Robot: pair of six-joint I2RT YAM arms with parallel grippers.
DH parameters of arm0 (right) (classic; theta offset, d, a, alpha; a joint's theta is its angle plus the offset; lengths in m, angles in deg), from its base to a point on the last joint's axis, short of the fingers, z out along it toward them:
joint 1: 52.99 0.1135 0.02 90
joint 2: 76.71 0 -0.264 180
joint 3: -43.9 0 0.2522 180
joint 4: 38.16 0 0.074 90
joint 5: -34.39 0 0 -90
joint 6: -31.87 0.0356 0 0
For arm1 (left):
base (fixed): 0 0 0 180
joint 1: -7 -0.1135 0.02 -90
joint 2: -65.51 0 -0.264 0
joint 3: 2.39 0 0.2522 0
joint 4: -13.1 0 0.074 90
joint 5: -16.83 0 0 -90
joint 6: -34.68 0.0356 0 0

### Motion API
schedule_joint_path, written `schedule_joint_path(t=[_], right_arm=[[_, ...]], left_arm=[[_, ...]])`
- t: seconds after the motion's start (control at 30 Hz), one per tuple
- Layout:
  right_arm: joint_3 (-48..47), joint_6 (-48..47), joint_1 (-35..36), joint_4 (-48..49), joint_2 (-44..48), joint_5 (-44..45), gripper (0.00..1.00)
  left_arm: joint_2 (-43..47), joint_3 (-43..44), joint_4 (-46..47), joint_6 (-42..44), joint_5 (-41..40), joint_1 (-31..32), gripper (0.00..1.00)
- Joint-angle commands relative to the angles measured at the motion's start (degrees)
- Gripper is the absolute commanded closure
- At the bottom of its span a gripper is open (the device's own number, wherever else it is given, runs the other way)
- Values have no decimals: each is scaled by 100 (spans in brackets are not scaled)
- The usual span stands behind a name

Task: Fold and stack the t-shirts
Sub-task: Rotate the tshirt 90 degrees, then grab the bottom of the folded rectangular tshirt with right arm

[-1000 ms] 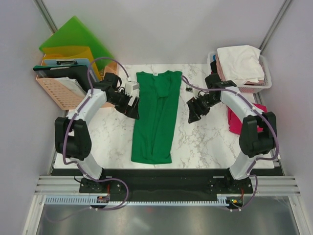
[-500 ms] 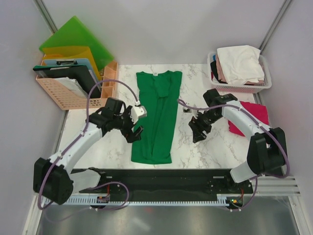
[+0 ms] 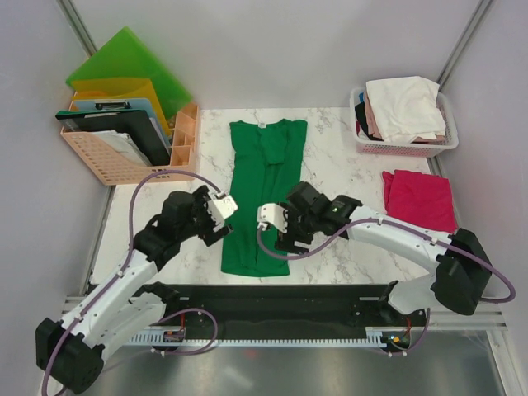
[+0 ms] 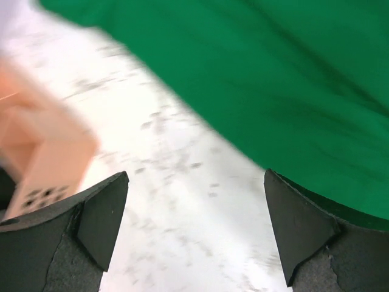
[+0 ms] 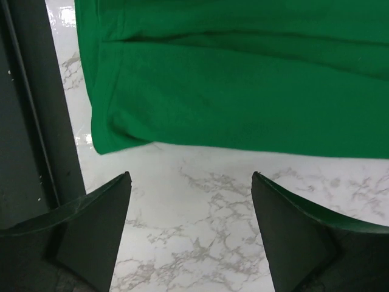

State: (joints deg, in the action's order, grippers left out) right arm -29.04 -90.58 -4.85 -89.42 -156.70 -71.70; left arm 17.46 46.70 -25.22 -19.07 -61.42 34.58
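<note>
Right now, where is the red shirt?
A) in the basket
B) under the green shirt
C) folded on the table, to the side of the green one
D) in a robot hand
C: the red shirt lies folded on the table, apart from the green shirt and just in front of the basket.

Deep green t-shirt (image 3: 262,198), magenta t-shirt (image 3: 419,200), white grey-veined marble table (image 3: 334,161), pink basket (image 3: 404,149).

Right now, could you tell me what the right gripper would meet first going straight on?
Probably the green t-shirt at its edge, though the open right gripper might touch the marble table short of it; depth is unclear.
</note>
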Motion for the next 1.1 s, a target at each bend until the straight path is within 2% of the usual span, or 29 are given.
schedule_joint_path(t=[0.0,0.03,0.07,0.2,0.3,0.47,0.63,1.07], right_arm=[[64,335,537,1006,-139,1379,12],[56,335,695,1086,-201,1547,11],[12,379,749,1278,-323,1566,10],[-357,538,1135,1447,-684,1522,10],[-586,687,1452,1456,-939,1312,10],[-709,898,1812,1517,-1221,811,16],[-692,898,2216,1579,-1203,757,18],[-911,652,2455,1957,-2222,581,21]], left_arm=[[445,-139,1855,-566,-2323,-111,0],[716,-132,1893,-697,-2413,-234,0],[788,-19,1806,-803,-2249,-696,0],[1034,36,1717,-603,-2343,-1245,0],[1079,-9,1726,-470,-2502,-1272,0],[903,61,1779,-671,-2318,-1377,0],[771,9,1867,-804,-2168,-1544,0],[745,0,1726,-821,-2036,-1702,0]])
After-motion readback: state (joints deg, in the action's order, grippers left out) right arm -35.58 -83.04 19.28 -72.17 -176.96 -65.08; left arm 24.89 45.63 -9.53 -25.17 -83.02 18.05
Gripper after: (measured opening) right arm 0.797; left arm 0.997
